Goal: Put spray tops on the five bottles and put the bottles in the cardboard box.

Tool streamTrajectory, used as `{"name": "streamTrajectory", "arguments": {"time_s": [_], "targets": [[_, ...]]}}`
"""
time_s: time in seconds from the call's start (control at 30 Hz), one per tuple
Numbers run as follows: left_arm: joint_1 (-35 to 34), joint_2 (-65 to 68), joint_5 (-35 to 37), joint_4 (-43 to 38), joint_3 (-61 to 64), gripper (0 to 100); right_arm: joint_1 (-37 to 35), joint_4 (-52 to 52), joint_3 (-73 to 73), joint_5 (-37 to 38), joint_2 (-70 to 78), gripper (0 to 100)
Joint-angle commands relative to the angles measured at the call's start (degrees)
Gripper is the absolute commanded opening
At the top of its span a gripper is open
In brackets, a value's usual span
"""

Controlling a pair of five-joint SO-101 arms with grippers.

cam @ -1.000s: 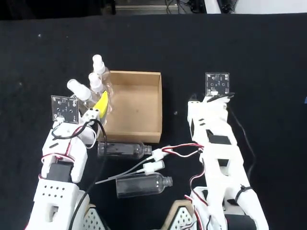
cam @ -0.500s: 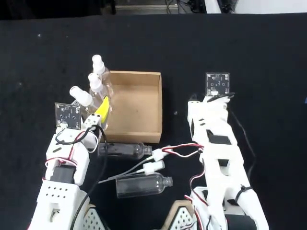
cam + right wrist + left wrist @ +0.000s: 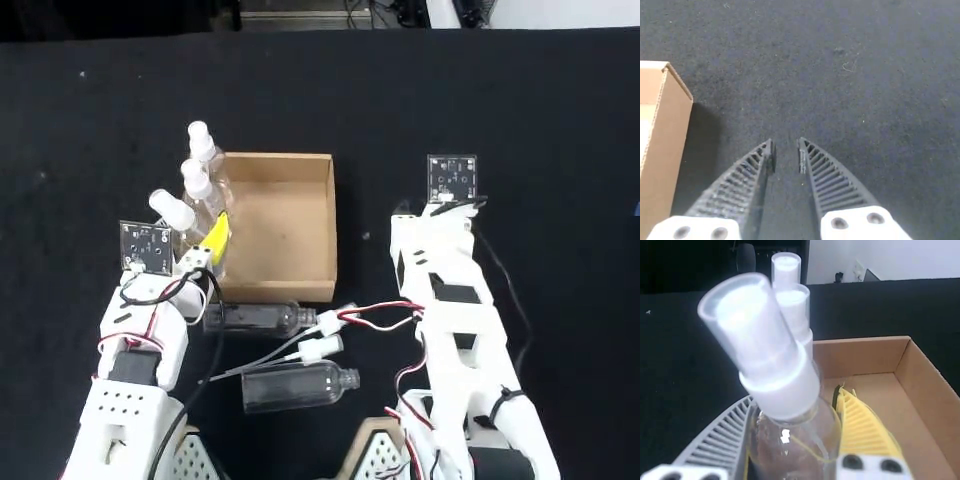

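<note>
The left gripper (image 3: 795, 405) is closed on the clear body of a capped bottle (image 3: 785, 440), its grey finger on one side and its yellow finger (image 3: 862, 427) on the other. In the high view this held bottle is at the left edge of the cardboard box (image 3: 285, 230) and is tilted. Its long axis leans away from the box, with the white spray top (image 3: 172, 210) pointing up and to the left. Just beyond it, two more capped bottles (image 3: 205, 165) stand upright close together against the box's left wall, but I cannot tell whether they are inside or just outside it. In front of the box's near wall an uncapped bottle (image 3: 250, 317) lies on its side on the black table (image 3: 560, 120), long axis left to right, open neck pointing right. Nearer the arms a second uncapped bottle (image 3: 295, 387) lies the same way. Two loose spray tops (image 3: 333, 321) (image 3: 320, 348) lie between them by the necks, thin dip tubes trailing leftward. The right gripper (image 3: 786, 145) hovers over bare table to the right of the box, its fingers a narrow gap apart, and it holds nothing.
</note>
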Motion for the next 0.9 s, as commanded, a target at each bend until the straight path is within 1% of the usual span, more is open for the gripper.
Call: {"name": "streamTrajectory", "arguments": {"time_s": [0.0, 0.3, 0.47, 0.87], "targets": [[0.4, 0.0, 0.4, -1.4, -0.1, 5, -0.4, -1.4, -0.3, 0.5, -2.7, 5.7], [0.4, 0.1, 0.3, -1.3, 0.2, 6, -0.4, -1.3, -0.3, 0.5, -2.7, 5.7], [0.4, -0.2, 0.3, -1.3, 2.1, 21, -0.4, -1.3, -0.3, 0.5, -2.7, 5.7], [-0.1, -0.5, 0.7, -1.1, 2.5, 21, -0.4, -1.3, -0.3, 0.5, -2.7, 5.7]]}}
